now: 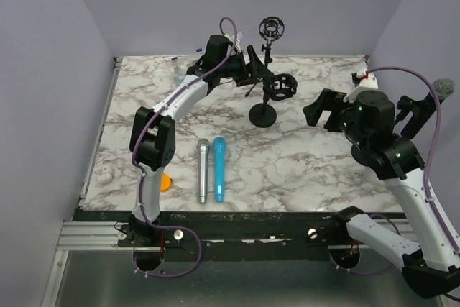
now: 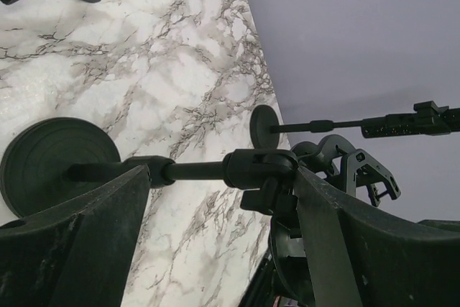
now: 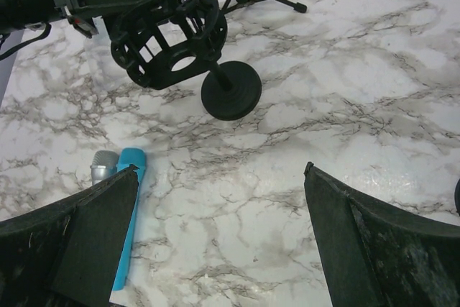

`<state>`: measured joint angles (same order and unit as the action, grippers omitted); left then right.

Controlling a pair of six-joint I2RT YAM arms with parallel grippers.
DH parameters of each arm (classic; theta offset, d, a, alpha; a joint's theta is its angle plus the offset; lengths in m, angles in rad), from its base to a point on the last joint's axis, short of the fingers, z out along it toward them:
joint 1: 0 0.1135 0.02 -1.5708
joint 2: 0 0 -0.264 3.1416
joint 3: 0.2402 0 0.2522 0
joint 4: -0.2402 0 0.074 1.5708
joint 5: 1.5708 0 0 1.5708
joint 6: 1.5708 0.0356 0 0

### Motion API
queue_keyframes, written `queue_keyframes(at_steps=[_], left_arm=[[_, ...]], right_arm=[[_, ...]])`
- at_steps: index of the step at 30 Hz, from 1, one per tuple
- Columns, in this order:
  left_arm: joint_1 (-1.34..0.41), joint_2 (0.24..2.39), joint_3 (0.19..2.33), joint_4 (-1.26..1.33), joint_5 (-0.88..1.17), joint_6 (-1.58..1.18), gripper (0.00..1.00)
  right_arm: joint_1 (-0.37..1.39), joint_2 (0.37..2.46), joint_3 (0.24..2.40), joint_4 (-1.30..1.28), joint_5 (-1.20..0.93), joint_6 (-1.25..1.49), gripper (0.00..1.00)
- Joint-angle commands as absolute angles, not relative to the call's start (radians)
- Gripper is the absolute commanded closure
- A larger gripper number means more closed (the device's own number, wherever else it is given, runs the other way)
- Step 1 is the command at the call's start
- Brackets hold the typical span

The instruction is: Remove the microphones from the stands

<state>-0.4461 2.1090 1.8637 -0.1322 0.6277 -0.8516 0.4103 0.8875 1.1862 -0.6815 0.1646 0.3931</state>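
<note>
The silver microphone (image 1: 203, 170) and blue microphone (image 1: 218, 169) lie flat, side by side on the tabletop (image 1: 302, 170), long axes running near-to-far with heads toward the far edge. The left fingers (image 2: 93, 242) are spread by the stand (image 1: 264, 114) stem. The right fingers (image 3: 79, 249) are spread wide above the tabletop.

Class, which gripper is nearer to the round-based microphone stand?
Left. The left gripper sits at the stand, its pole between the fingers; the right gripper hovers apart, off to the stand's right.
</note>
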Motion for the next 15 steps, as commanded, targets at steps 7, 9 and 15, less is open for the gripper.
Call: queue_keyframes(at_steps=[7,9,15], left_arm=[[-0.442,2.223,1.779,-0.24,0.515,-0.781,0.23],[-0.441,2.227,1.766,-0.23,0.511,-0.784,0.23],[-0.442,2.242,1.724,-0.2,0.51,-0.794,0.23]], right_arm=[[0.409,0.884,1.169,-0.671,0.145,0.403,0.02],[0.41,0.885,1.168,-0.673,0.146,0.403,0.02],[0.409,0.879,1.166,-0.676,0.144,0.406,0.02]])
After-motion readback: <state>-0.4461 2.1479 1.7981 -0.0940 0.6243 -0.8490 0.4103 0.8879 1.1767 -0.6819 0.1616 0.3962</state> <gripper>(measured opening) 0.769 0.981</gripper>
